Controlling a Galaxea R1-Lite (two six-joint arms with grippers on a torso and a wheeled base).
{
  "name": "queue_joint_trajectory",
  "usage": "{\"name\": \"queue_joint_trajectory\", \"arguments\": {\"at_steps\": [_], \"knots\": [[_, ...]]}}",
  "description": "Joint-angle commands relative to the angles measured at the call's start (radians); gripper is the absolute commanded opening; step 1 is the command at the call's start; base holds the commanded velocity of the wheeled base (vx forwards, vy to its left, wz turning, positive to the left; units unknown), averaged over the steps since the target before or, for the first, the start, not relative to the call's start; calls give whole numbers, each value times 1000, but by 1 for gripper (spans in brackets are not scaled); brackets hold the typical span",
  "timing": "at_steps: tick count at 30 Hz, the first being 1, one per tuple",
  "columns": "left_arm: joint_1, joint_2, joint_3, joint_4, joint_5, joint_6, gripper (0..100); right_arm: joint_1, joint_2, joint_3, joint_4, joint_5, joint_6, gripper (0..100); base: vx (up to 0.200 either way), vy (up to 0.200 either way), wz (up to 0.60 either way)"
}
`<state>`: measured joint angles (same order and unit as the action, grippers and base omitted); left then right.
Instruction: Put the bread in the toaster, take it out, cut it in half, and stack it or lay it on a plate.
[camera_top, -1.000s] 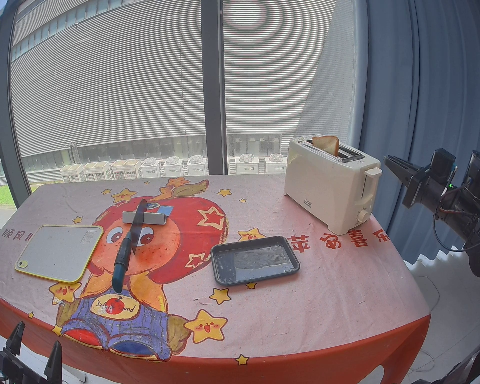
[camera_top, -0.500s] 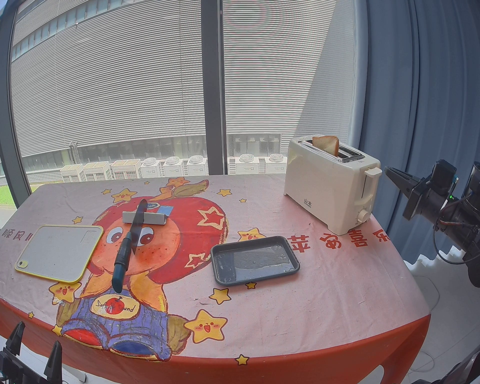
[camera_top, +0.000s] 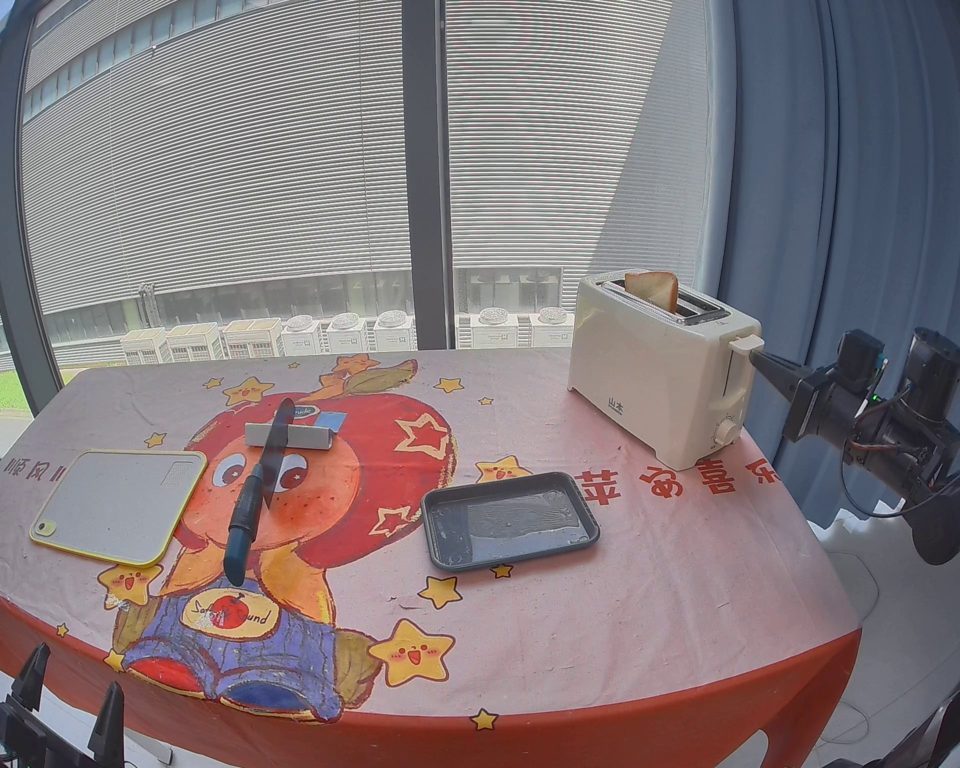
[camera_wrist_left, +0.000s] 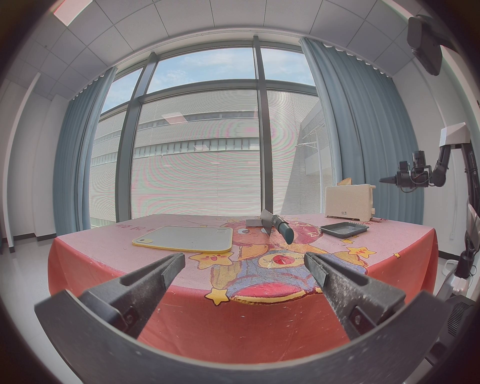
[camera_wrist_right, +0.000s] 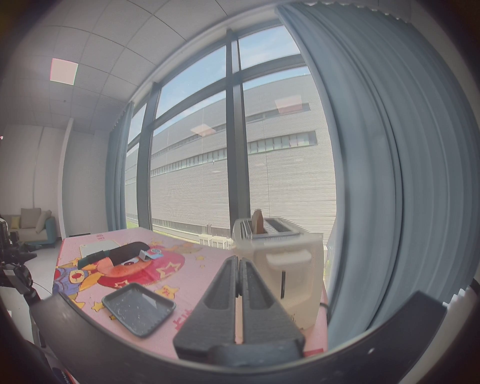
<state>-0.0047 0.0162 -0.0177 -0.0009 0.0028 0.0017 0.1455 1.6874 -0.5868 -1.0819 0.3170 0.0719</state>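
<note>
Slice of browned bread (camera_top: 651, 289): stood upright in one slot of the cream-white two-slot toaster (camera_top: 650, 385), its upper part raised above the slot; the toaster is set at the far right of the table, which is covered with a pink cartoon-printed cloth (camera_top: 640, 610).

Right gripper (camera_top: 759, 359): black fingers pressed together with nothing between them; held level off the table's right edge, tips just beside the toaster's side lever (camera_top: 745, 344); whether they touch it cannot be told.

Dark grey rectangular plate (camera_top: 510, 520): laid flat at mid-table, near the toaster on its nearer side.

Knife with dark blue handle (camera_top: 243, 520): laid left of the plate, blade propped on a small grey block rest (camera_top: 305, 436).

Pale cutting board with yellow rim (camera_top: 118, 505): laid flat at the table's left, just beside the knife.

Left gripper (camera_wrist_left: 244, 261): fingers spread wide, nothing held; kept low before the near left edge of the table.
</note>
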Motion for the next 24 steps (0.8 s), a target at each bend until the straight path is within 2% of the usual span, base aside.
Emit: {"name": "queue_joint_trajectory", "arguments": {"at_steps": [1,4,10,18,24], "knots": [[0,1,16,1,-1,0,100,-3,78,27,-1,2,-4,0,0,0,0],[0,1,16,-1,0,0,100,-4,104,38,-3,2,-4,0,0,0,0],[0,1,16,-1,-1,0,100,-46,195,64,-59,5,-46,0,0,0,0],[0,1,16,-1,0,0,100,-69,319,55,-148,5,-49,0,0,0,0],[0,1,16,-1,0,0,100,-69,360,56,-159,2,-49,0,0,0,0]]}}
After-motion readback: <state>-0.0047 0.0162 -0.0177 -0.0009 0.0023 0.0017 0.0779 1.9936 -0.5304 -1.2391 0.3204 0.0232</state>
